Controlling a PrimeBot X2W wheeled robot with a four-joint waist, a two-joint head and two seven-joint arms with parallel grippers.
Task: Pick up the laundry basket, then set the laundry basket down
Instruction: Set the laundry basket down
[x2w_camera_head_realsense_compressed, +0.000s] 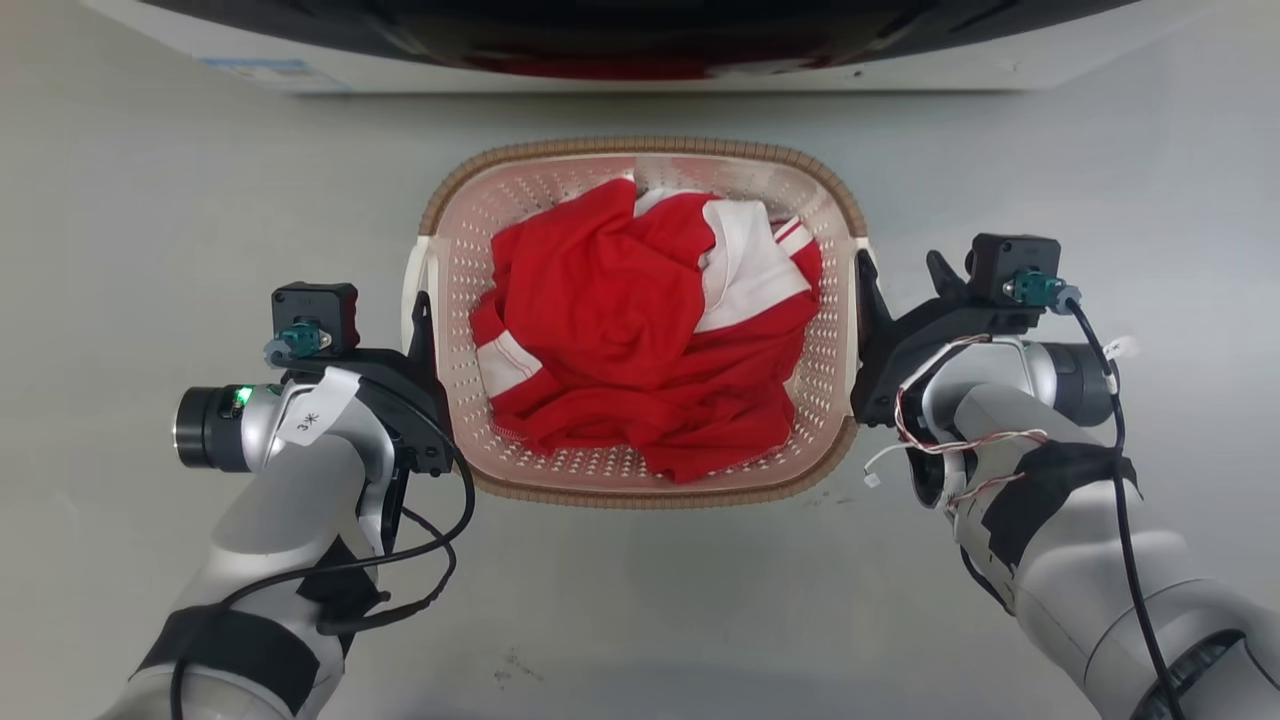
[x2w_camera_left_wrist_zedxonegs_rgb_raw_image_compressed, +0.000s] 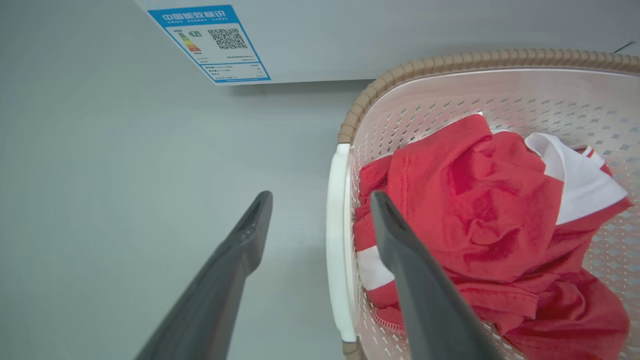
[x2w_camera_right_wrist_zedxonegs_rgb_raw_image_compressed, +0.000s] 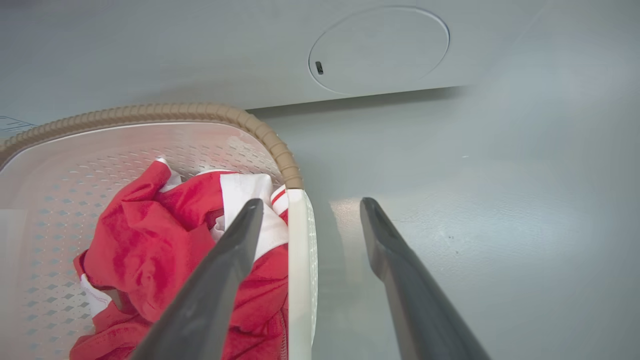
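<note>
Pre-grasp: left end effector (x2w_camera_left_wrist_zedxonegs_rgb_raw_image_compressed: 320, 200) and right end effector (x2w_camera_right_wrist_zedxonegs_rgb_raw_image_compressed: 311, 201), both open and empty, are straddling the laundry basket (x2w_camera_head_realsense_compressed: 640, 148) white handles (x2w_camera_left_wrist_zedxonegs_rgb_raw_image_compressed: 339, 240); next needs a synchronized close, then a level lift.

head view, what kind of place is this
Probably a laundry area: a laundry basket holding red-and-white clothes sits on a grey floor before a white washing machine, which bears an energy label.

A laundry area: a white washing machine (x2w_camera_head_realsense_compressed: 900, 70) stands at 12 o'clock, with an energy-rating sticker (x2w_camera_left_wrist_zedxonegs_rgb_raw_image_compressed: 210, 42) and a round flap (x2w_camera_right_wrist_zedxonegs_rgb_raw_image_compressed: 378, 50) on its front. A laundry basket (x2w_camera_head_realsense_compressed: 640, 148) of red clothes (x2w_camera_head_realsense_compressed: 620, 330) sits on the grey floor (x2w_camera_head_realsense_compressed: 640, 600).
</note>
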